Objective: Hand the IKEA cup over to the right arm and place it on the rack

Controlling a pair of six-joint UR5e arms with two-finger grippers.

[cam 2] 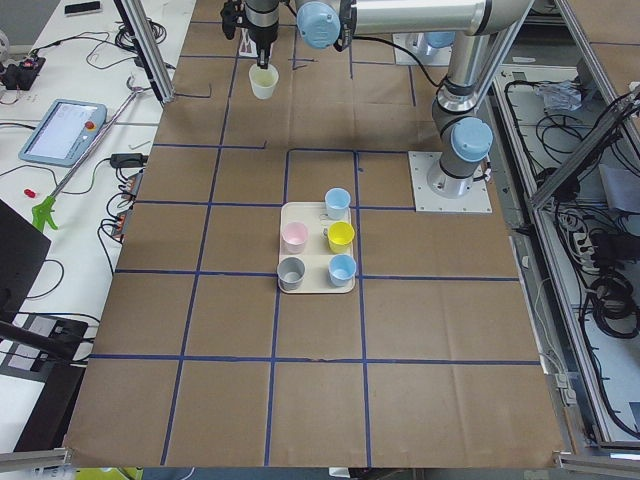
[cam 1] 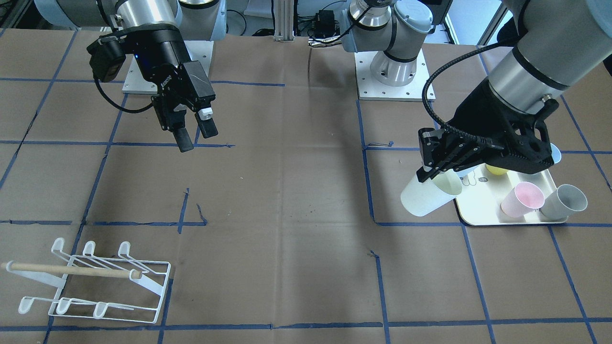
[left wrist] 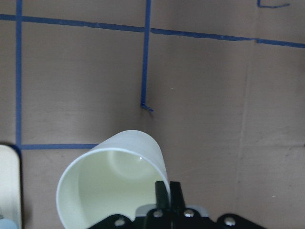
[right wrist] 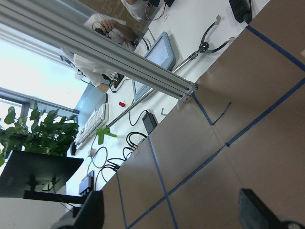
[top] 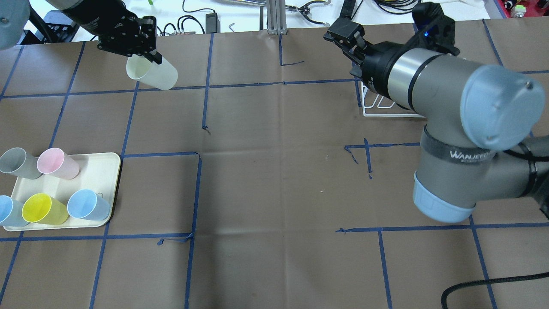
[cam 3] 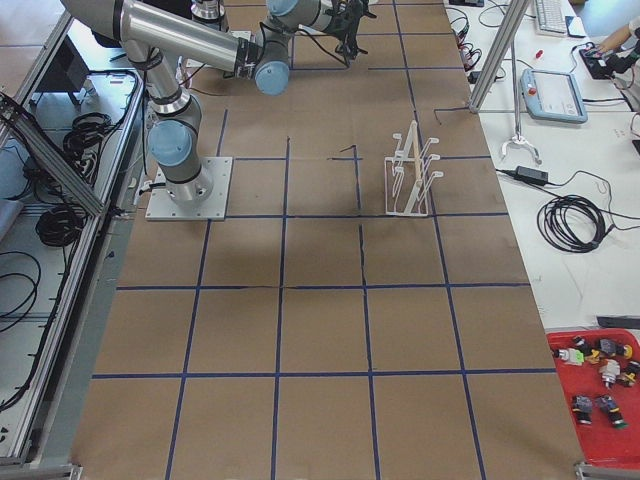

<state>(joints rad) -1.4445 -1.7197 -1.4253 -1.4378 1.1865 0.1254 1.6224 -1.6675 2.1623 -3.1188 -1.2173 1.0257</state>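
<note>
My left gripper point(cam 1: 429, 168) is shut on the rim of a pale cream cup point(cam 1: 427, 194) and holds it tilted above the table. It also shows in the overhead view point(top: 153, 73) and the left wrist view point(left wrist: 114, 179), one finger inside the rim and one outside. My right gripper point(cam 1: 196, 134) is open and empty, well apart from the cup, hanging above the table. The white wire rack point(cam 1: 98, 282) with its wooden rod stands on the table. In the overhead view the rack point(top: 377, 107) is mostly hidden behind the right arm.
A cream tray point(top: 105, 171) holds a grey cup point(top: 17, 163), a pink cup point(top: 57, 163), a yellow cup point(top: 43, 209) and two blue cups point(top: 87, 204). The table is brown paper with blue tape lines. Cables and a pendant lie beyond its far edge.
</note>
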